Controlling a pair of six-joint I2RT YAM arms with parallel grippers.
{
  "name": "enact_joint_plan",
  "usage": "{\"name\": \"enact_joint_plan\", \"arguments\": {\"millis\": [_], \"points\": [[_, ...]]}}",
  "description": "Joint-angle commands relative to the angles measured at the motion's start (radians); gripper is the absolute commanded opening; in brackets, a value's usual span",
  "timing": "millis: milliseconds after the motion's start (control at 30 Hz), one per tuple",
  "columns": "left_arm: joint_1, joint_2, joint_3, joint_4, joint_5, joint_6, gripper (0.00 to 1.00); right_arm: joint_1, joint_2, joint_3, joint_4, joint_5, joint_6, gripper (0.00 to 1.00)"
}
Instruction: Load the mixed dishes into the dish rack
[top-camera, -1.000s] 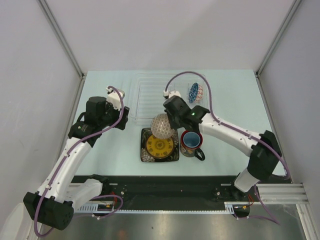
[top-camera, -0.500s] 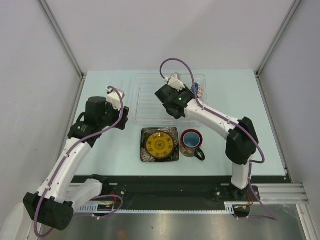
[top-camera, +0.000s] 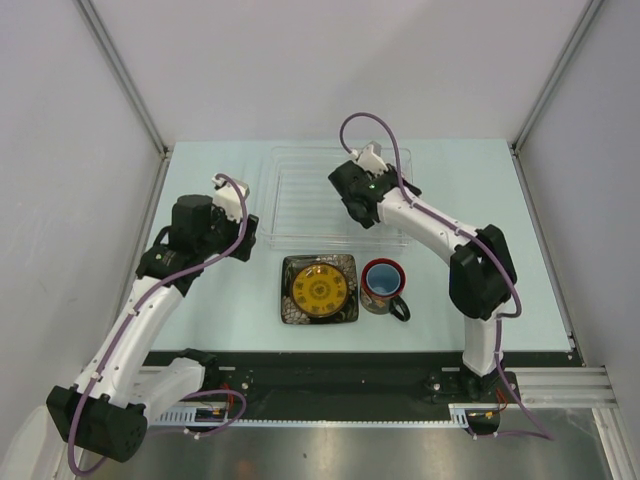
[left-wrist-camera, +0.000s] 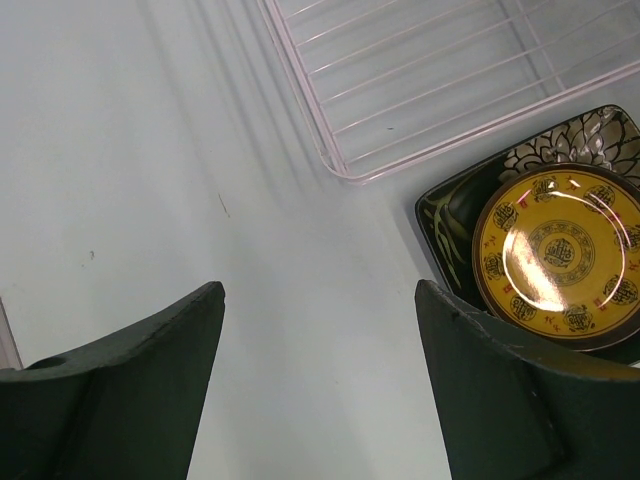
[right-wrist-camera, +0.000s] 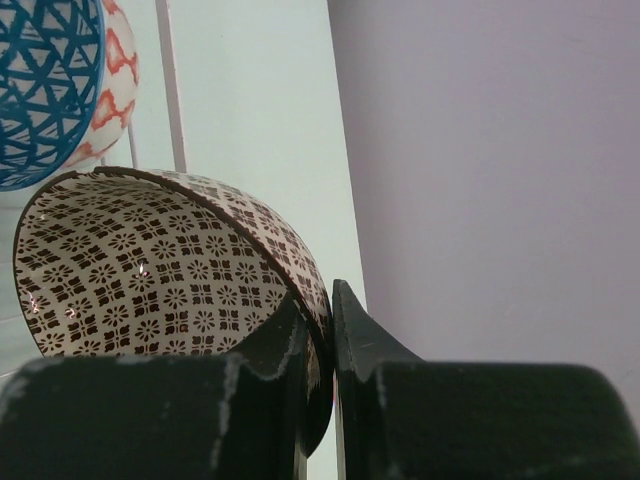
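My right gripper (right-wrist-camera: 330, 300) is shut on the rim of a white bowl with a brown flower pattern (right-wrist-camera: 150, 260), held tilted on edge. The blue-white mosaic bowl (right-wrist-camera: 50, 80) stands right beside it. In the top view the right gripper (top-camera: 358, 205) is over the clear dish rack (top-camera: 300, 195), and the arm hides both bowls. The small yellow plate (top-camera: 320, 290) lies on the dark square plate (top-camera: 290, 268) in front of the rack. The red-rimmed mug (top-camera: 383, 280) stands to their right. My left gripper (left-wrist-camera: 320, 300) is open and empty over bare table, left of the plates.
The left wrist view shows the rack's near left corner (left-wrist-camera: 420, 90), the yellow plate (left-wrist-camera: 560, 255) and the dark plate (left-wrist-camera: 450, 210). Grey walls close in the table on the left, back and right.
My right arm has carried the brown-patterned bowl from above the square plate back over the rack, next to the blue bowl. The left arm has not moved.
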Motion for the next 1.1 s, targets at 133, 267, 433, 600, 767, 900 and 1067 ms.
{"name": "enact_joint_plan", "arguments": {"millis": [133, 267, 433, 600, 767, 900, 1067], "points": [[0.006, -0.019, 0.003, 0.034, 0.000, 0.016, 0.82, -0.002, 0.083, -0.005, 0.003, 0.022, 0.023, 0.00], [0.004, -0.017, 0.006, 0.034, -0.002, 0.022, 0.82, -0.002, 0.124, -0.017, -0.003, 0.022, 0.033, 0.00], [0.004, -0.017, 0.008, 0.035, -0.005, 0.029, 0.82, -0.005, 0.156, -0.030, -0.004, 0.005, 0.046, 0.00], [0.004, -0.014, 0.011, 0.035, -0.005, 0.029, 0.82, -0.003, 0.179, -0.025, -0.024, -0.035, 0.066, 0.14], [0.004, -0.008, 0.013, 0.037, -0.005, 0.029, 0.82, 0.006, 0.180, -0.014, -0.053, -0.046, 0.085, 0.56], [0.004, -0.004, 0.014, 0.038, 0.000, 0.025, 0.82, 0.012, 0.149, 0.000, -0.067, -0.044, 0.083, 0.63], [0.006, -0.013, 0.017, 0.032, -0.006, 0.028, 0.82, 0.035, 0.075, 0.084, -0.135, -0.062, 0.108, 0.65]]}}
